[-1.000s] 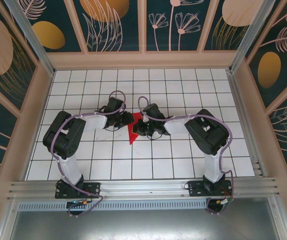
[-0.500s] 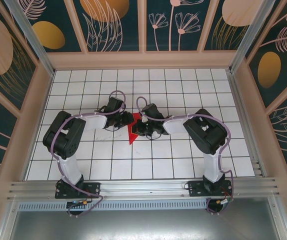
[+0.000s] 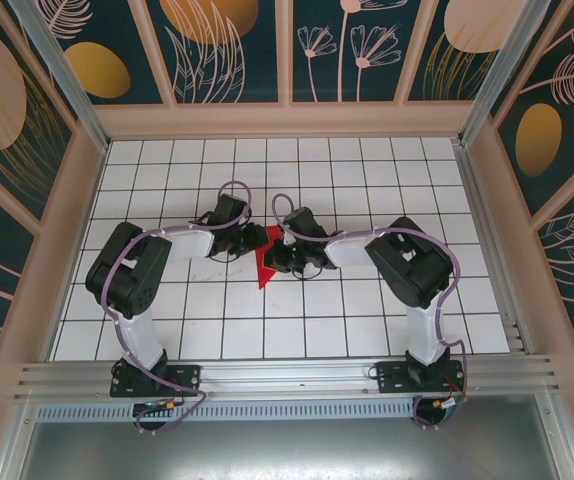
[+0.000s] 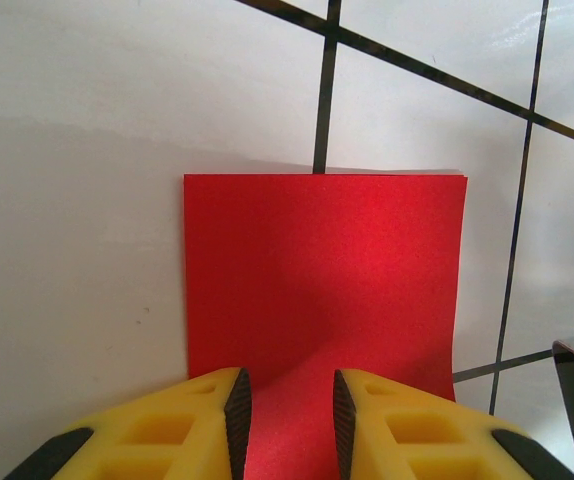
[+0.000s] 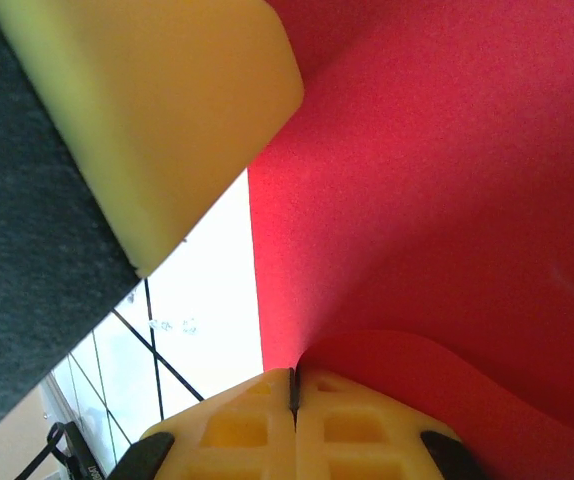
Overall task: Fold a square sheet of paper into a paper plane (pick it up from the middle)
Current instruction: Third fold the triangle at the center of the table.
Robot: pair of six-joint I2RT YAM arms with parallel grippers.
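White grid tiles cover the table (image 3: 367, 320), which is enclosed by teal panels (image 3: 227, 40) printed with leaf and flower shapes.

1. Arm pose. I see the left arm (image 3: 132, 270) rising from its base at the near edge, bending at the elbow and reaching rightward and low toward the table's middle. The right arm (image 3: 417, 265) mirrors it and reaches leftward. Both wrists meet near the centre, nearly nose to nose.

2. Jaws. The left gripper (image 4: 287, 395) hangs over the left side of the sheet of paper (image 4: 322, 270). Its jaws stand partly apart and red shows in the gap; I cannot tell whether the pads touch the paper. The right gripper (image 5: 293, 385) has its jaws pressed together, and a curled lip of the red sheet runs into the seam between them, pinched there.

3. Task item. The sheet lies at the table's centre between the two wrists. Its far part is flat on the tiles with straight edges, while the part by the right jaws is lifted and bowed.

4. Obstructions. From the right wrist, a yellow finger (image 5: 167, 110) of the left gripper looms just beside the raised paper. Lilac cables (image 3: 235, 188) loop above both wrists.

5. Clearance. Bare tiles surround the sheet on the far, left and right sides. An aluminium rail (image 3: 287, 375) bounds the near edge.
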